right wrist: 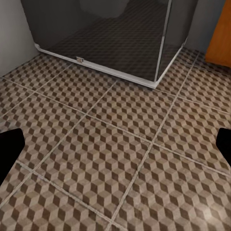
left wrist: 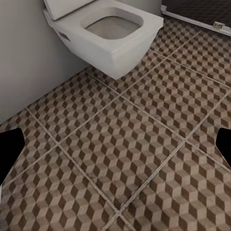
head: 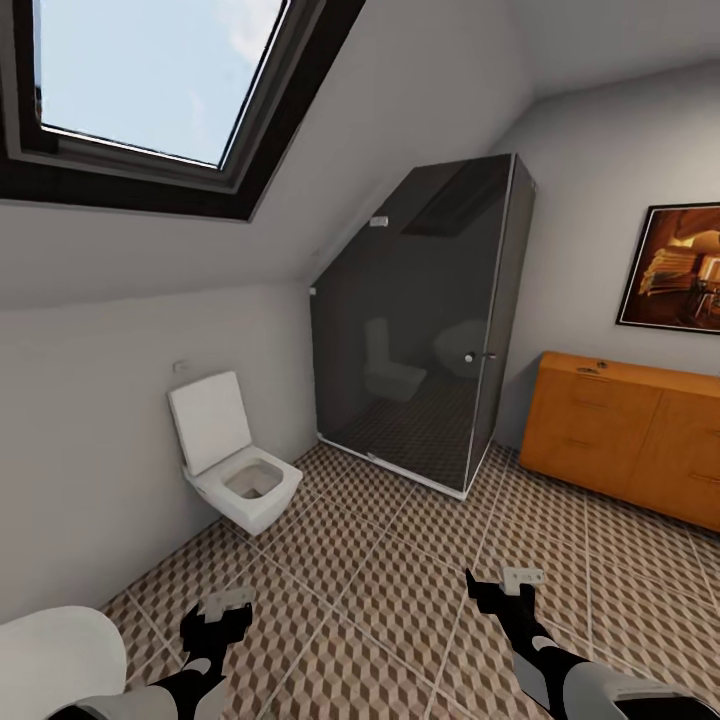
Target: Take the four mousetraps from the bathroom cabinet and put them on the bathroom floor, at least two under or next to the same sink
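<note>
We find the left pincer and right pincer both spread wide and empty, hovering above the bathroom floor. Taking the glass shower stall as landmark: the toilet hangs on the wall to its left, and the cabinet stands to its right against the wall, drawers closed, beneath a framed picture.

A wall-hung toilet sits at the left, against the wall under the skylight. The glass shower enclosure stands in the far corner behind it. Right of that, the cabinet lines the far wall beneath a framed picture, all on the bathroom floor.
</note>
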{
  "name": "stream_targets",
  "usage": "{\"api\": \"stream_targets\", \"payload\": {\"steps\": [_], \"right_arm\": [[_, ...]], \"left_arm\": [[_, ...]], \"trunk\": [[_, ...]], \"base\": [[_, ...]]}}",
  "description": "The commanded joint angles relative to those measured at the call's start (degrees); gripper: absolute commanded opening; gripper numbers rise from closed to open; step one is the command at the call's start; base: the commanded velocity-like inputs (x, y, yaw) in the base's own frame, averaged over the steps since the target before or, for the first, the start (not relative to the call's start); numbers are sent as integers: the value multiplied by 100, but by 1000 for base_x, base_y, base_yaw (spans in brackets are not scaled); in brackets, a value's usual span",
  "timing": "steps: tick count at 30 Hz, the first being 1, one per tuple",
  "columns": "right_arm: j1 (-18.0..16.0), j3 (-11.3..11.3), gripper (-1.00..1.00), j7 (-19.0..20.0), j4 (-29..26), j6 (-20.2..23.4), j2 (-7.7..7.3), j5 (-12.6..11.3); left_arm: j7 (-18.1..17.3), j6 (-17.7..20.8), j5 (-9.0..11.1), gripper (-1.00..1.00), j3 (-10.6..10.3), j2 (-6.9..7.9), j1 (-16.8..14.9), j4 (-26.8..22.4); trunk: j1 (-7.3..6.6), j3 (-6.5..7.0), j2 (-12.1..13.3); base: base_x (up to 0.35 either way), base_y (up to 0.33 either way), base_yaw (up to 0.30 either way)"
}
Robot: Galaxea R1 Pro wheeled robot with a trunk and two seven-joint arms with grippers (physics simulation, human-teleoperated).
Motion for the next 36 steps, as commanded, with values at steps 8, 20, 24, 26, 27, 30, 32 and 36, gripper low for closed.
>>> {"api": "stream_targets", "payload": {"steps": [8,20,24,26,27,30,32,36], "right_arm": [[-10,37,100,17,23,-34,1,-55],[-9,37,100,21,23,-34,1,-48],[-8,37,100,20,23,-34,1,-47],[-9,37,100,21,23,-35,1,-47],[-8,37,100,20,23,-35,1,-47],[-9,37,100,16,23,-35,1,-47],[-10,37,100,16,23,-34,1,-47],[-9,37,100,16,23,-38,1,-46]], "left_arm": [[7,-26,29,100,-48,-5,-6,23],[1,-20,27,100,-48,-5,-5,23],[1,-19,27,100,-48,-5,-5,23],[1,-19,27,100,-48,-5,-5,23],[1,-19,27,100,-48,-5,-5,23],[1,-19,27,100,-48,-5,-5,23],[1,-21,27,100,-48,-5,-5,23],[1,-21,27,100,-48,-9,-5,23]], "trunk": [[3,-7,-5],[3,-8,-5],[3,-8,-5],[3,-8,-5],[3,-8,-5],[3,-8,-5],[3,-8,-5],[3,-8,-5]], "base": [[0,0,-22],[0,0,-225],[0,0,-264],[0,0,-266],[0,0,-267],[0,0,-267],[0,0,-268],[0,0,-268]]}}
